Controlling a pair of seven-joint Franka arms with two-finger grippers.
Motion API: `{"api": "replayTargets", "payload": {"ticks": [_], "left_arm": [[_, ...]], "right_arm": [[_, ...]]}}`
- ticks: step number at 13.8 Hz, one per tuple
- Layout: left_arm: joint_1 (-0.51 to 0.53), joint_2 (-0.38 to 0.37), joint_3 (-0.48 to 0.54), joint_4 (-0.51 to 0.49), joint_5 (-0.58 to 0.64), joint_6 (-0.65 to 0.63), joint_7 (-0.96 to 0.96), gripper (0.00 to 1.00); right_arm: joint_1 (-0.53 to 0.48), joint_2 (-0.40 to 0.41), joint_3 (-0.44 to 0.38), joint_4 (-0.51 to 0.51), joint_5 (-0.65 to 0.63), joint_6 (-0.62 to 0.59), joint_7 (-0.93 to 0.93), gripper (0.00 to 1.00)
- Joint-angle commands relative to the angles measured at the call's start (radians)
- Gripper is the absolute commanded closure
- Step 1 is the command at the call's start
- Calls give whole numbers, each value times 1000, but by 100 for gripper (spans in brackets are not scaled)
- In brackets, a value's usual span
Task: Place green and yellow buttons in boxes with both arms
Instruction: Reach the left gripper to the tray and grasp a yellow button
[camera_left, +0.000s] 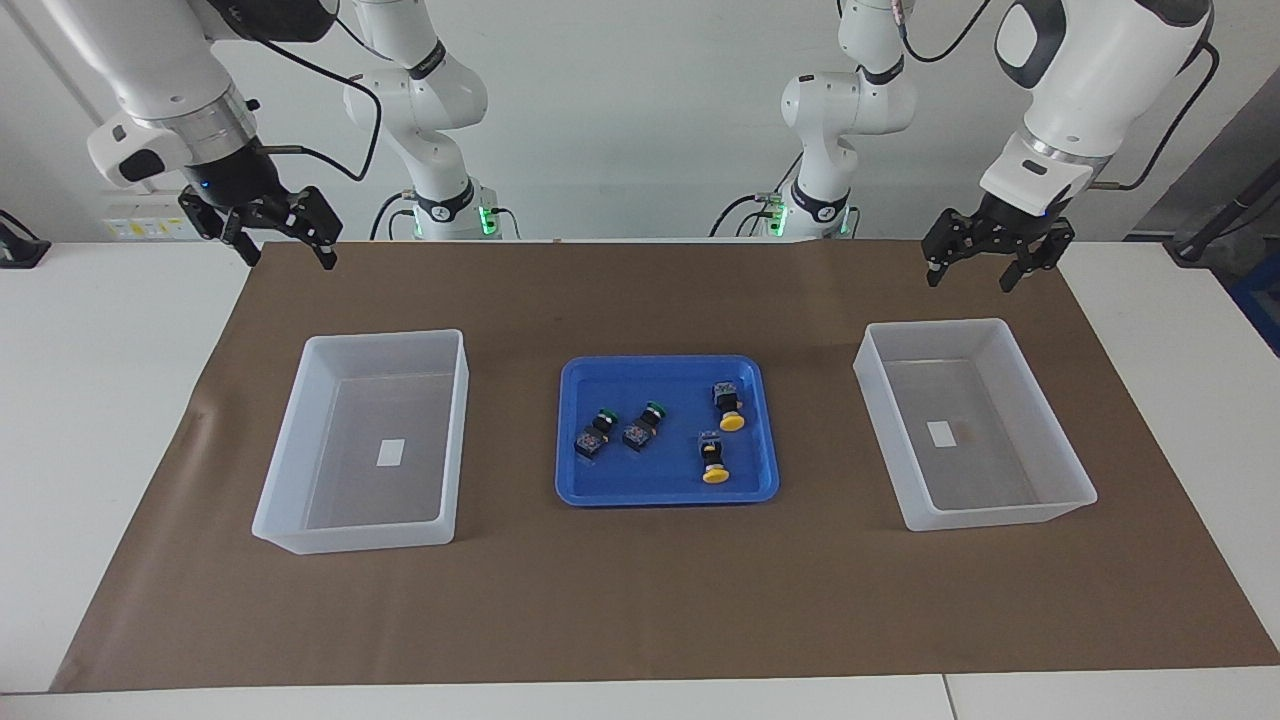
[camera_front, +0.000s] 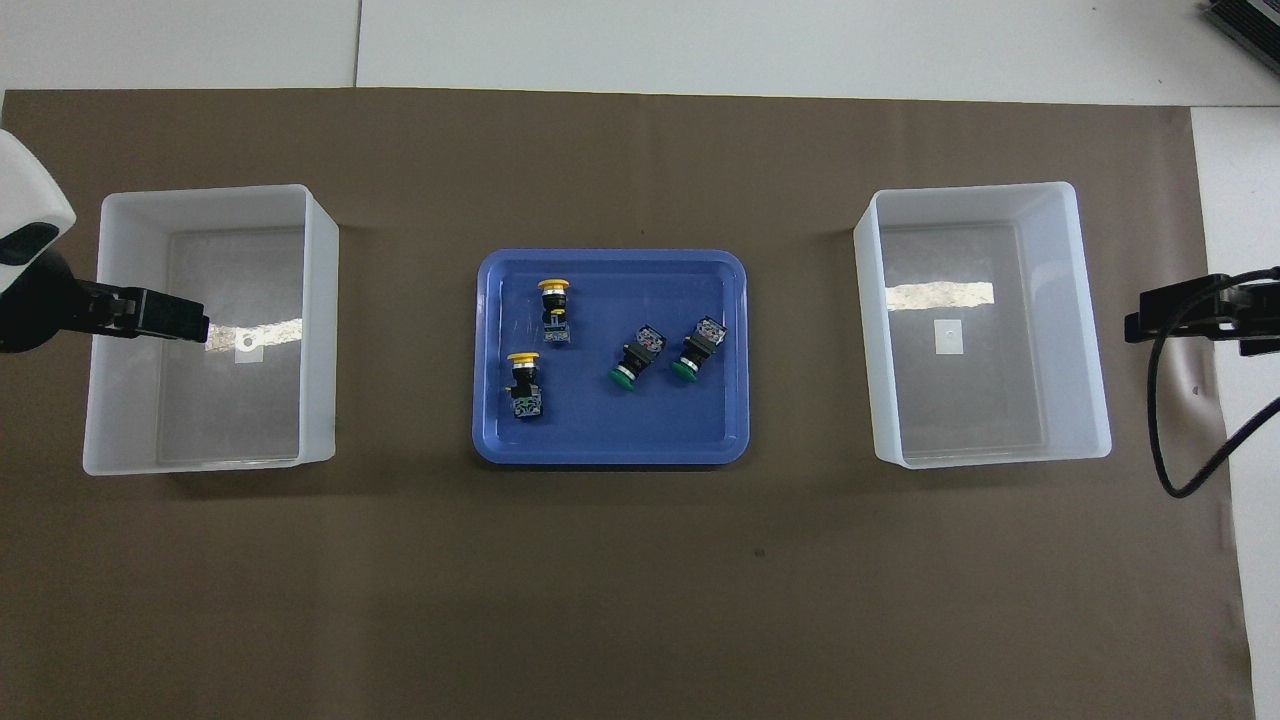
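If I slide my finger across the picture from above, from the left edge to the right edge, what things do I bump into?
Left hand → box → blue tray with two yellow buttons, then two green buttons → second box → right hand.

Brown mat (camera_left: 640, 590) on white table (camera_left: 90, 380). Blue tray (camera_left: 667, 491) mid-mat. 2 boxes (camera_left: 362, 443) (camera_left: 970, 425), translucent white, each with a small white label on the floor. 4 buttons, dark bodies: 2 green caps (camera_left: 607, 413) (camera_left: 656, 407), 2 yellow caps (camera_left: 733, 422) (camera_left: 714, 474). Bodies show small multicoloured markings on the end faces. Arms white with black cables; left gripper (camera_left: 969, 263) and right gripper (camera_left: 283, 240) both black. Green lights at both arm bases. Wall pale grey-white.
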Motion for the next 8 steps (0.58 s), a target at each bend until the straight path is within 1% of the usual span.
{"api": "replayTargets", "payload": {"ticks": [1,5,8], "left_arm": [[-86,-38,7,-118,20,131,-91,0],[-191,-14,5,-259,20,349,-195,0],[-277,78,5,-314,20,505,-301,0]], "right_arm": [[-11,-16,9,-12,-1,-11,-15,0],[-11,-16,9,-12,1,-13,-15,0],[-11,-16,9,-12,1,-13,-16,0]]}}
